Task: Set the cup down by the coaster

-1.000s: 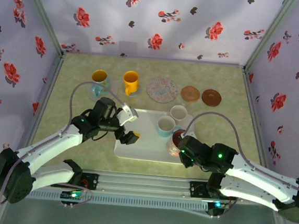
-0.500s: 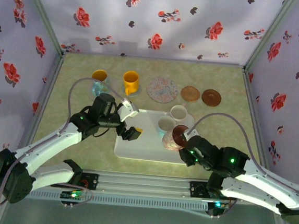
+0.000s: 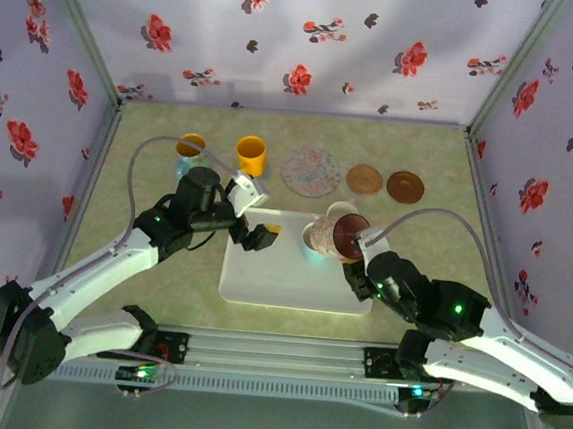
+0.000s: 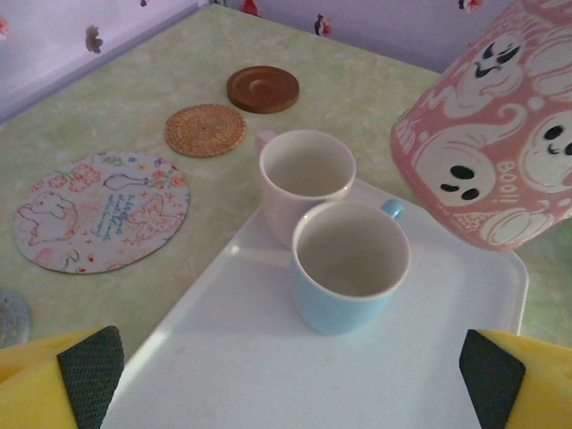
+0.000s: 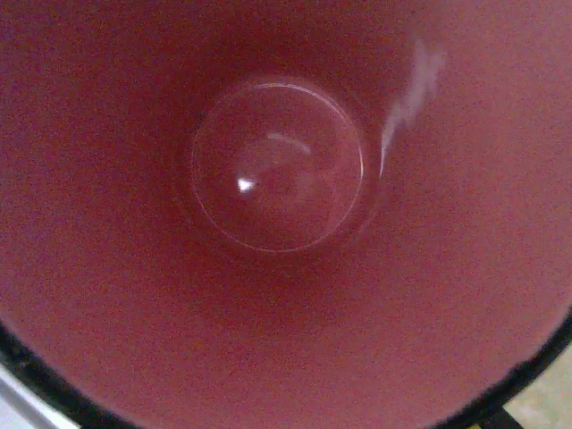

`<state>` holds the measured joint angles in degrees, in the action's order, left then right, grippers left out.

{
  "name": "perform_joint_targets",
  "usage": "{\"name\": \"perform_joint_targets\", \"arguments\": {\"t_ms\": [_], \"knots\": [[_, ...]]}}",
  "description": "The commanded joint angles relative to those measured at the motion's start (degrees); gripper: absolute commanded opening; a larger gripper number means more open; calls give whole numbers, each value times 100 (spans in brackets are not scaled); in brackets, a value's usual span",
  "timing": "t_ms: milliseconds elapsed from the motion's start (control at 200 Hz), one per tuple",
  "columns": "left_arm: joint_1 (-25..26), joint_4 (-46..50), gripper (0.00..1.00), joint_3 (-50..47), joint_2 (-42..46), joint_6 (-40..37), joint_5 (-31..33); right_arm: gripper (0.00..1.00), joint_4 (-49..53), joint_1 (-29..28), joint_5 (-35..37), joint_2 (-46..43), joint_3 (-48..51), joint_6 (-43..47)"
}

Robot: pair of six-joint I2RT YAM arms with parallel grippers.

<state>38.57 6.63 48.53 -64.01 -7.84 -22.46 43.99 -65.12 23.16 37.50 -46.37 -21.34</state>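
Right gripper tight on ghost cup, aloft beside blue mug (left gripper wide-open, empty)

A robot test cell dressed to look homely: thin floral-print walls on metal corner posts box in a small green-marbled table, two white robot arms are bolted to a rail at its near edge, and coasters are lined up in a row.

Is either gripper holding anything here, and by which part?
The right gripper holds the pink ghost cup at its rim end, tilted above the white tray. The left gripper is open and empty.
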Motion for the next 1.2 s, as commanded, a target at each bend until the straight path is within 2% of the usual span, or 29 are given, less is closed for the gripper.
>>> {"name": "perform_joint_targets", "arguments": {"t_ms": [0, 160, 450, 540, 855, 1195], "knots": [[-52, -245, 100, 252, -91, 57, 119, 0, -801, 78, 606, -123, -488, 258], [-192, -312, 100, 409, -283, 305, 520, 0, -878, 388, 505, 19, -590, 295], [-344, -445, 100, 659, -559, 474, 531, 0, -1202, 1317, -368, 577, -789, 316], [-393, -400, 100, 769, -660, 579, 526, 0, -1261, 1615, -888, 876, -903, 250], [-532, -476, 100, 842, -814, 659, 567, 0, -1694, 2424, -1642, 1733, -1194, 289], [-703, -688, 100, 849, -1178, 669, 530, 0, -2025, 2844, -1959, 2790, -1682, 472]]}}
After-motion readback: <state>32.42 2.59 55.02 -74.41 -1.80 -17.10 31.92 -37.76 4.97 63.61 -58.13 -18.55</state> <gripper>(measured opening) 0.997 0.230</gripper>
